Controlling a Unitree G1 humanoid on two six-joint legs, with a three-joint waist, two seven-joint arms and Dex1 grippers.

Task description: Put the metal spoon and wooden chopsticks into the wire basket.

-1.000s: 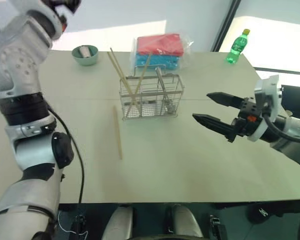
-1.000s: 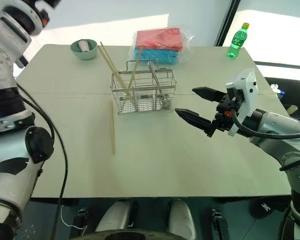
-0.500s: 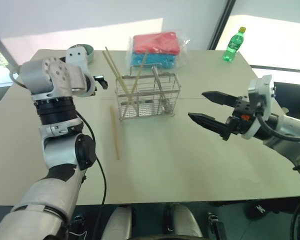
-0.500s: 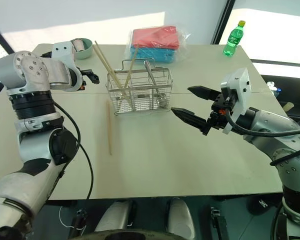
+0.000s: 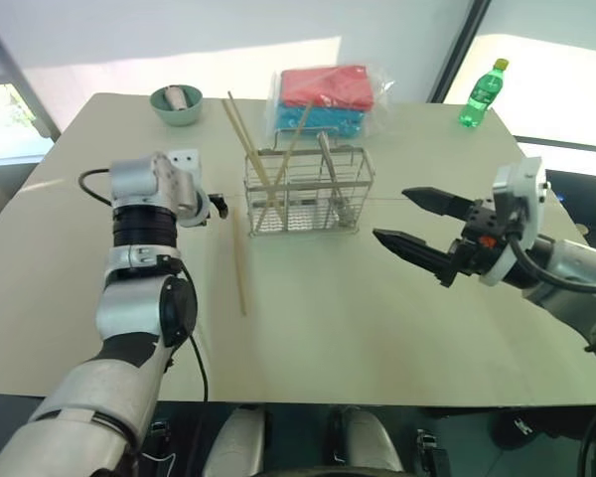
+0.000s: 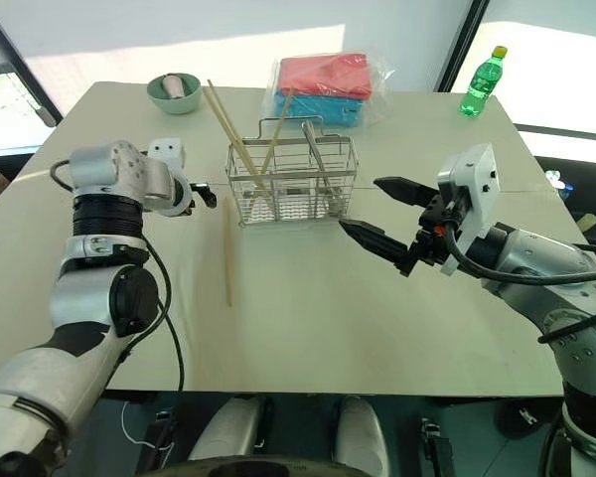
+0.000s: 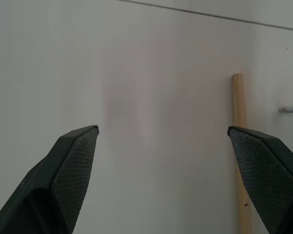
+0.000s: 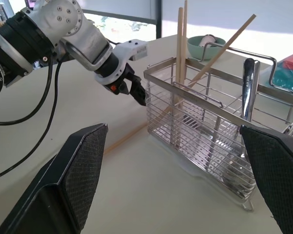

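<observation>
Wire basket (image 5: 303,194) sits mid-table, toward 12 o'clock from table centre. Three wooden chopsticks (image 5: 253,164) stand tilted in its left compartments, tips sticking up past the rim. Metal spoon (image 5: 330,179) is upright-ish in the right compartment, bowl end down, handle leaning toward 11 o'clock. One more loose chopstick (image 5: 238,263) lies flat on the table (image 5: 328,318) just beside the basket at its 8 o'clock, running roughly 12 to 6.

Left gripper (image 6: 201,192) is at 9 o'clock of the basket, low over the table, fingers spread wide, holding nothing; in the left wrist view the far end of the loose chopstick lies near the inner side of one fingertip (image 7: 263,161), touching cannot be told. Right gripper (image 5: 417,224) hovers at 4 o'clock of the basket, well apart from it, fingers spread, empty, pointing toward the basket.

Green bowl (image 5: 175,104) at 10 o'clock, something pale inside. Red and blue stack in clear plastic wrap (image 5: 323,99) directly behind the basket at 12 o'clock. Green plastic bottle (image 5: 480,94) with yellow cap at 2 o'clock, near the table edge; its label is too small to read. No legible writing or brands anywhere.
</observation>
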